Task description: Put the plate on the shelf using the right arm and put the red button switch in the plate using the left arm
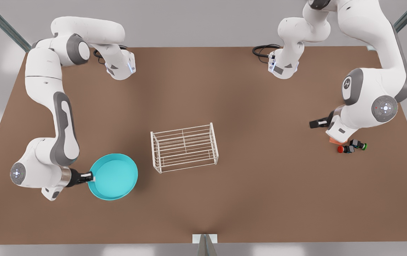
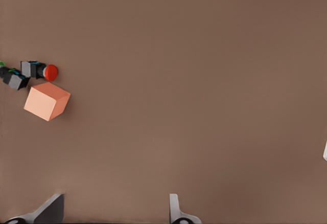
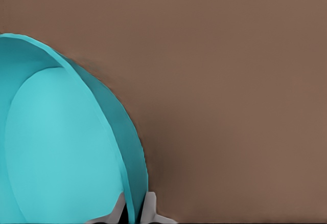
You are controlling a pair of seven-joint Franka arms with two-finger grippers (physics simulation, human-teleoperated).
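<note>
Nearest the camera, on the front view's left: round turquoise shallow plate (image 1: 115, 176) low on the brown table (image 1: 246, 199), rim pinched by the right gripper (image 1: 92, 176). In the right wrist view, pale fingers (image 3: 148, 207) clamped either side of the raised turquoise rim (image 3: 134, 173), one inside, one outside. Probably lifted slightly, though hard to judge from above. Likely stiff and light but smooth, so apt to swing or slip from a one-edge grip; best kept level.

Mid-table: small white wire shelf (image 1: 184, 147), just right of the plate, nothing on it.

Farther, on the front view's right: left gripper (image 2: 115, 211) with fingers spread wide and empty, near a cluster of small parts. Tiny red-capped black button switch (image 1: 344, 149) lying on its side, touching or just beside a green-capped twin (image 1: 359, 144), with an orange cube (image 2: 47, 101) close by. Small, rigid, likely to roll; black body the safer hold.
</note>
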